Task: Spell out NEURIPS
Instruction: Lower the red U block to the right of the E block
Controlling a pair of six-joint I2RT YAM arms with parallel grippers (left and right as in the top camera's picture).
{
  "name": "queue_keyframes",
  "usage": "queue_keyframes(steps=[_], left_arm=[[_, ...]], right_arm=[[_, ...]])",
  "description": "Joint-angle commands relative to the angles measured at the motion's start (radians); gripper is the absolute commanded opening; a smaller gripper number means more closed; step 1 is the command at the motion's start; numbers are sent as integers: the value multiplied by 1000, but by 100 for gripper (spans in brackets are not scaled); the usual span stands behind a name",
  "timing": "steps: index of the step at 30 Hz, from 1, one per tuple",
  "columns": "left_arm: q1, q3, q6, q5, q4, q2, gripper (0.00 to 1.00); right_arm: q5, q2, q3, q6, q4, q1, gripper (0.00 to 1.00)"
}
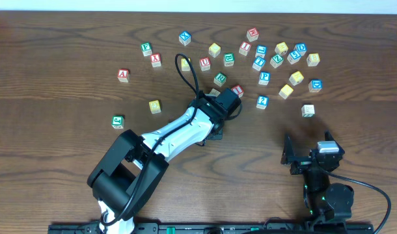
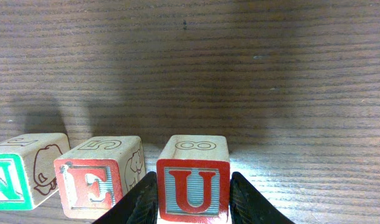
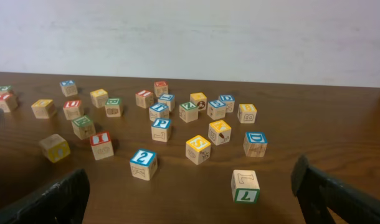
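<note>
Dark brown, streaky wood-grain surface. Pale wooden U cube: red letter and red border on fine grey-blue stripes. E cube: red letter, red border, brown elephant outline on its side. N cube: green letter and border. Black left hand. Other cubes show blue, yellow, green and red faces.

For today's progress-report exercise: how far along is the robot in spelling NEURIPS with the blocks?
Done: N and E stand side by side on the table. In hand: U sits next to E, between the left gripper's fingers; whether it is gripped is unclear. Left: the other four letters, to come from the scattered cubes.
</note>
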Motion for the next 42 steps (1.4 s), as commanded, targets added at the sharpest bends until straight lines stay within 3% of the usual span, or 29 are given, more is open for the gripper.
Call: queue_keyframes(steps=[1, 26, 30, 42], left_arm=[[5, -14, 6, -12, -2, -16, 36], [5, -12, 18, -12, 2, -16, 37], [5, -12, 18, -12, 2, -16, 45], [5, -12, 17, -12, 2, -17, 45]], right_arm=[[1, -4, -1, 14, -5, -8, 99], [1, -4, -1, 14, -5, -8, 99], [1, -4, -1, 14, -5, -8, 99], [1, -4, -1, 14, -5, -8, 99]])
